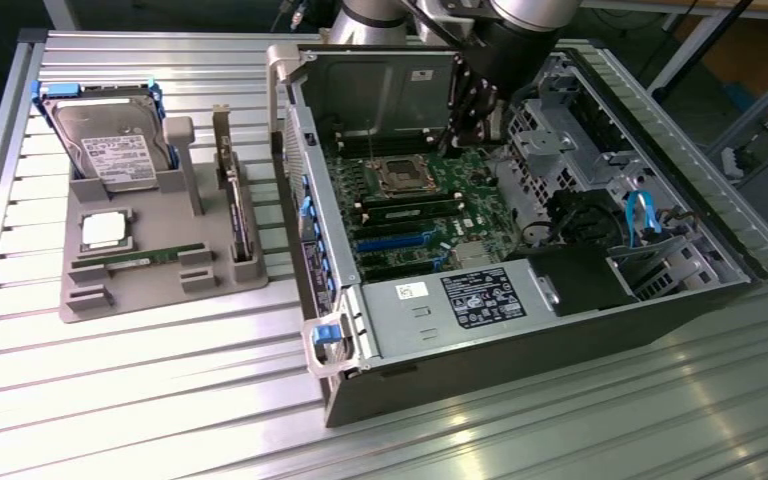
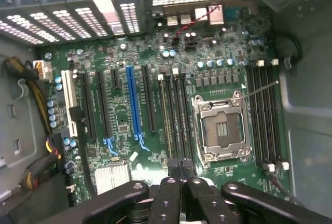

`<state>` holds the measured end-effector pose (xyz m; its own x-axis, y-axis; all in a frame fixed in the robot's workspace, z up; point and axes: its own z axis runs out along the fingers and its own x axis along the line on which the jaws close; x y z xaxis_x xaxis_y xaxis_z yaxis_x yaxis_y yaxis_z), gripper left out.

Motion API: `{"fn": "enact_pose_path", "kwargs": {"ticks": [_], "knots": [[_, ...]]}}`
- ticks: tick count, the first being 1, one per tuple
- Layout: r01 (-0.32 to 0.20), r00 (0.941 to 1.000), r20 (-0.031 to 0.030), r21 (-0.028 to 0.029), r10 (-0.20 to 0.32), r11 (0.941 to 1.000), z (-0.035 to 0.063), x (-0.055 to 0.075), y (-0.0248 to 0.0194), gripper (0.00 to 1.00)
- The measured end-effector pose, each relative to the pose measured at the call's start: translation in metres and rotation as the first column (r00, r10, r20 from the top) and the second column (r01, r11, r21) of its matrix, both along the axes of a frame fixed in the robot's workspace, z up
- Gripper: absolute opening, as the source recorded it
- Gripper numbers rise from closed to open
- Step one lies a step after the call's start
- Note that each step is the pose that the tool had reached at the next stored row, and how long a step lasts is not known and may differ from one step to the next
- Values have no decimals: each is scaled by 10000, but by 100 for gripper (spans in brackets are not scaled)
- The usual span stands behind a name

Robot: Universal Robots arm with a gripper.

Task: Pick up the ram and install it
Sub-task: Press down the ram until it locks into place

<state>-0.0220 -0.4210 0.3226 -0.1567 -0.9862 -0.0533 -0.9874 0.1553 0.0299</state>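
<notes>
Hand (image 2: 181, 175) fingers are pressed together with nothing held between them, hanging inside the open computer case (image 1: 704, 290) above the motherboard (image 2: 155, 53); in the exterior view the hand (image 1: 471, 115) sits under the arm at the far side of the case, just beyond the CPU socket (image 1: 395, 178).

Under everything lies a ribbed metal surface (image 1: 157, 400) of long aluminium slats, with more framework and a brownish floor beyond its far edge.

On the exterior view's left stands a grey fixture tray (image 1: 91, 305). A hard drive (image 1: 107, 140) in a blue carrier leans upright at its far end, a square silver-topped CPU chip (image 1: 104, 228) lies in the middle, and a green expansion card (image 1: 235, 215) stands on edge along its right side.

Inside the case, a silver-grey power supply (image 1: 491, 300) with a label fills the near end and blue cables (image 1: 644, 215) curl at the right. In the wrist view, dark memory slots (image 2: 174, 120) run beside the empty socket (image 2: 222, 130), next to a blue slot (image 2: 133, 102).

The ram (image 1: 137, 260) lies flat across the near part of the tray, a thin green stick with a pale strip, well apart from the hand.
</notes>
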Motion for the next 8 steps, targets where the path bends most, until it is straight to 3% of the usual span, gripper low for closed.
{"fn": "enact_pose_path", "kwargs": {"ticks": [4, 8], "knots": [[930, 9957, 0, 0, -930, 9957, -3, 0, 0, 10], [1870, 9824, 0, 1, -1870, 9824, -5, 0, 0, 10]]}}
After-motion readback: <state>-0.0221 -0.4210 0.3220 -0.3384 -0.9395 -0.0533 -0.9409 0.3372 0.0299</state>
